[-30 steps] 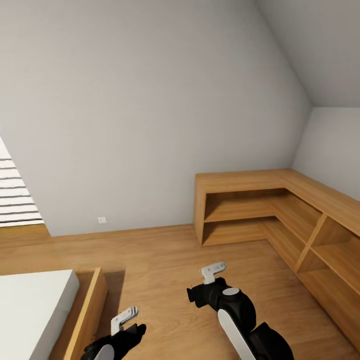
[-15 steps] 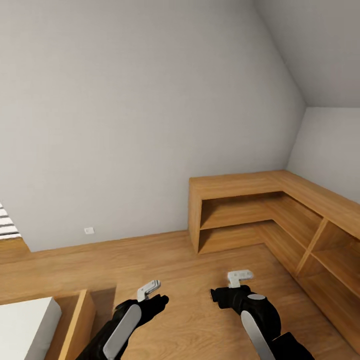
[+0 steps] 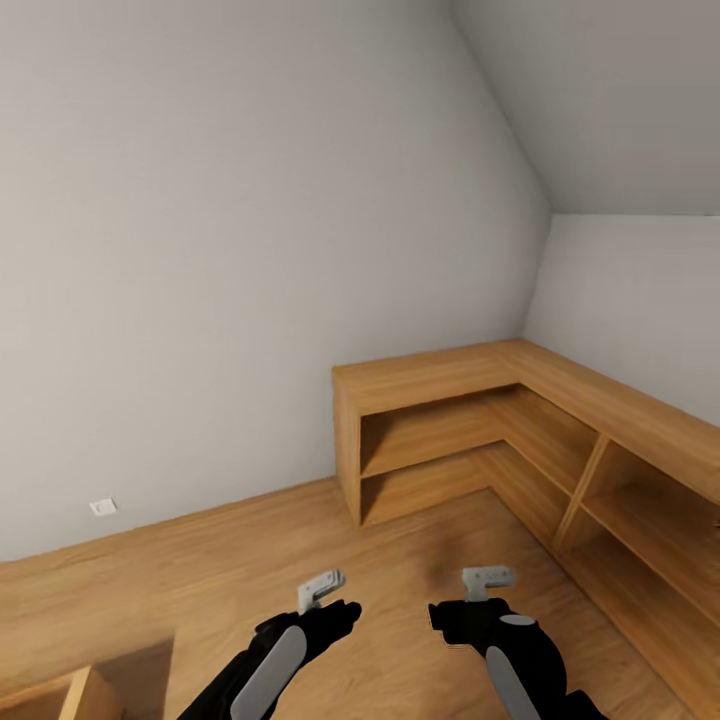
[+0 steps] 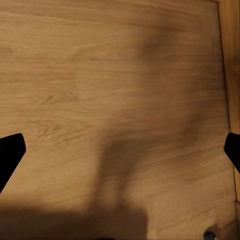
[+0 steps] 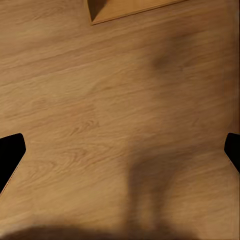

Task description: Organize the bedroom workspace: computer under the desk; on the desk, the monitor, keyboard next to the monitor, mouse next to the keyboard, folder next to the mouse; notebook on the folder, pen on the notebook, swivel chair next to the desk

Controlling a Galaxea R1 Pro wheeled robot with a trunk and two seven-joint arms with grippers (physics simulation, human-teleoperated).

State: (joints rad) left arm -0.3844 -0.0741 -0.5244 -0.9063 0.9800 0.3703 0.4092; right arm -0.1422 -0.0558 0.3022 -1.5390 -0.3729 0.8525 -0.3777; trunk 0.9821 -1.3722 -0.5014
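Wood floor, grey walls, sloped ceiling. Low L-shaped wooden shelf unit fills the far right corner, white wall outlet low at left. Left gripper and right gripper hang over bare floor, near centre; fingers spread wide on both, holding nothing. No task items in sight.
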